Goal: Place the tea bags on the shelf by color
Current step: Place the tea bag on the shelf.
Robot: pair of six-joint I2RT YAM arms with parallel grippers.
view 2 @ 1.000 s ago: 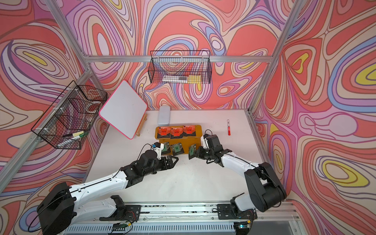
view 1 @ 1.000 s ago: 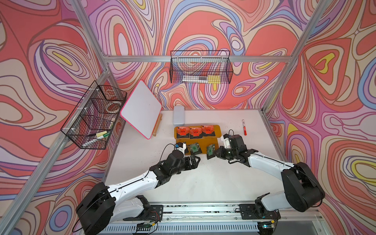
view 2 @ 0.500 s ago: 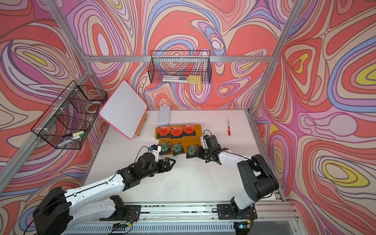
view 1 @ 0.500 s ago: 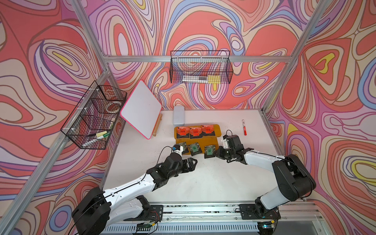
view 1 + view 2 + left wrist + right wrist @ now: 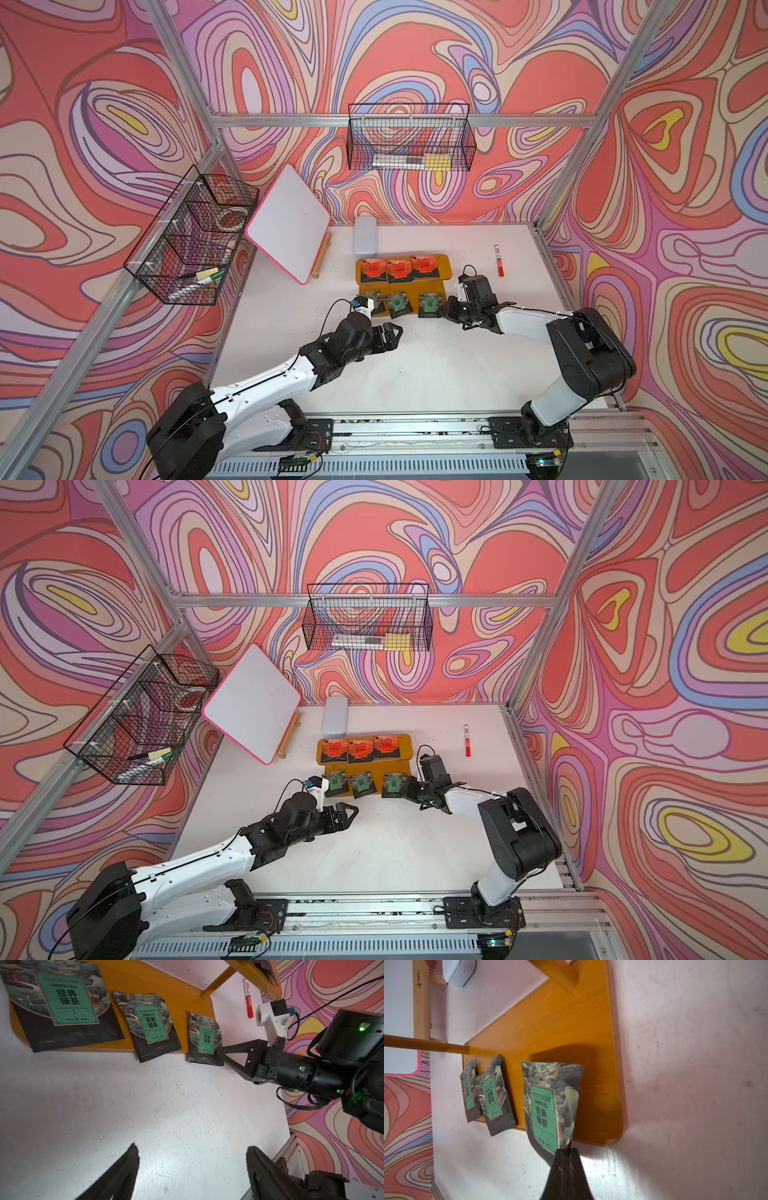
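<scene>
The left gripper (image 5: 394, 333) hung with jaws spread over the table (image 5: 415, 374), at seven o'clock from the shelf (image 5: 442, 266). Three orange-red tea bags (image 5: 397, 269) lined its twelve-o'clock tier and three green tea bags (image 5: 397, 303) its six-o'clock tier. From four o'clock the right gripper (image 5: 446, 309) pinched the rightmost green bag (image 5: 429, 303) by a corner.
</scene>
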